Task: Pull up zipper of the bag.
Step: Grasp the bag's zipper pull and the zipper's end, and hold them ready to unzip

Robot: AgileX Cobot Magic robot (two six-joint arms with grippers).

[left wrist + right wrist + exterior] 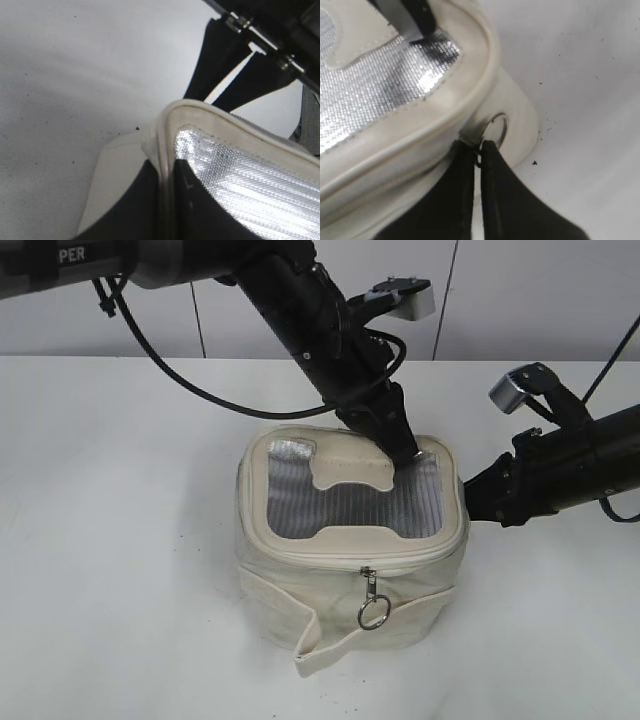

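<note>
The cream bag (340, 585) stands mid-table with its grey mesh top (350, 505) and H-shaped patch (345, 472) facing up. My left gripper (405, 450) is at the top's back right corner. In the left wrist view its jaws (167, 185) are shut on the bag's cream rim (210, 112). My right gripper (468, 492) is at the bag's right side. In the right wrist view its jaws (479, 147) are shut on a silver zipper pull, whose ring (504, 125) shows just beyond them. A second pull with a ring (371, 604) hangs from the zipper track (300, 562) at the front.
The bag's loose strap (320, 645) droops down its front onto the white table (120, 500). A pale panelled wall runs behind the table. The left arm's cable loops above the table at the back.
</note>
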